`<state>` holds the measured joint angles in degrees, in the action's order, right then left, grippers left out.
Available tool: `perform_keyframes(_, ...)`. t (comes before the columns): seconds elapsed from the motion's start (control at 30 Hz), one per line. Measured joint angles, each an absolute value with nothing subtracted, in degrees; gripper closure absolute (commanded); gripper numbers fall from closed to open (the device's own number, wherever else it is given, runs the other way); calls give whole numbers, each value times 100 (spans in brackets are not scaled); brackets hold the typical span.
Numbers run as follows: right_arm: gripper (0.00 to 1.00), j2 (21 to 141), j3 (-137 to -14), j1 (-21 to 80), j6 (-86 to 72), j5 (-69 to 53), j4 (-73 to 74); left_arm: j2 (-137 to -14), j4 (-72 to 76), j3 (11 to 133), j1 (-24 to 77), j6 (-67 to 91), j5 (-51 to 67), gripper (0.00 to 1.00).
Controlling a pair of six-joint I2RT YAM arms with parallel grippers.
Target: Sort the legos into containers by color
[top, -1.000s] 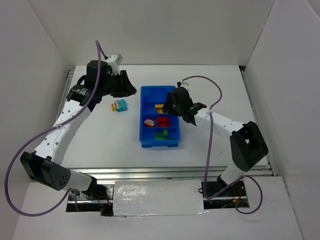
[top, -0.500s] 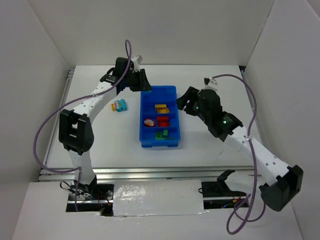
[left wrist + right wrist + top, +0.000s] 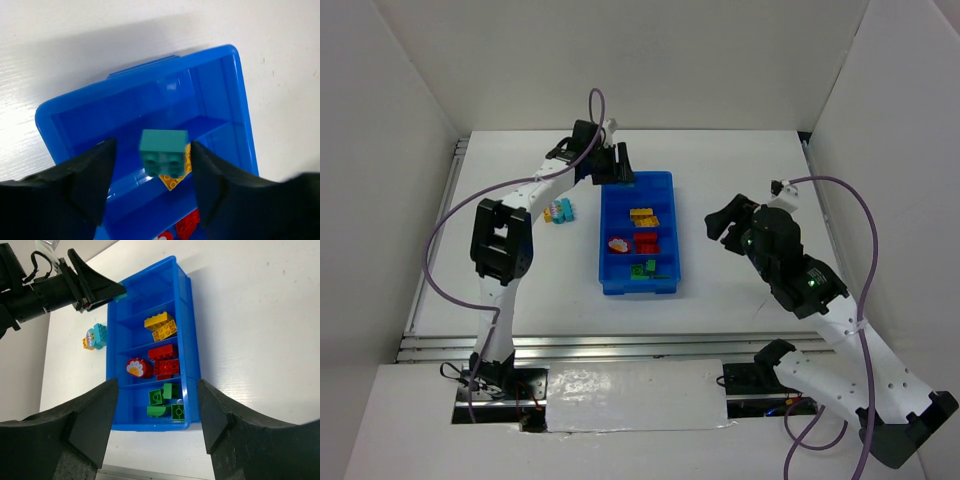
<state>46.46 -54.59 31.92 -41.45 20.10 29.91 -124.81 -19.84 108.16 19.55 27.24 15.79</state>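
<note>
The blue tray [image 3: 608, 283] lies mid-table with four compartments. From the far end they are bare, yellow bricks [image 3: 161, 326], red bricks [image 3: 165, 360] and green bricks [image 3: 165, 400]. My left gripper [image 3: 618, 170] hangs over the tray's far compartment [image 3: 150, 107]. It is open [image 3: 152, 144], and a teal brick [image 3: 163, 152] sits blurred between its fingers, touching neither. A small cluster of teal and yellow bricks [image 3: 559, 210] lies on the table left of the tray. My right gripper [image 3: 725, 224] is open and empty [image 3: 158, 382], raised to the right of the tray.
White walls close in the table on the left, back and right. The left arm's cable [image 3: 450, 250] loops over the table's left side. The right arm's cable [image 3: 865, 240] arcs on the right.
My left gripper moved right from near the loose bricks to over the tray's far end, with a teal brick now between its open fingers. My right arm drew back rightward from the tray.
</note>
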Motion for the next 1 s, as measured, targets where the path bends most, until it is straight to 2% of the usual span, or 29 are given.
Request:
perform_keyframes(0.03,29,4619,-5459,3183,-4139,2043,3030,-12516,-2008,10853,1959,2744,1555,23)
perform_keyframes(0.07,29,4604,-5459,3181,-4128,2064,3070,-12554,-2018,10906,1959,2762,1540,10)
perform_keyframes(0.1,29,4593,-5459,3181,-4121,2075,3103,-12564,-2010,10940,1966,2757,1525,2)
perform_keyframes(0.13,28,4593,-5459,3181,-4106,2084,3129,-12567,-2005,10951,1966,2766,1522,1)
perform_keyframes(0.4,28,4724,-5461,3159,-3990,2056,3131,-12346,-2165,10993,1970,2877,1175,1)
perform_keyframes(0.57,28,4993,-5492,3157,-3824,1861,3087,-11775,-3000,11131,1883,3194,-276,0)
perform_keyframes(0.73,28,5140,-5496,3155,-3745,1653,3050,-11275,-3597,10923,1306,3448,-1227,1)
perform_keyframes(1.0,29,5288,-5496,3155,-3715,1315,2934,-11795,-4097,10534,687,3135,-1267,1)
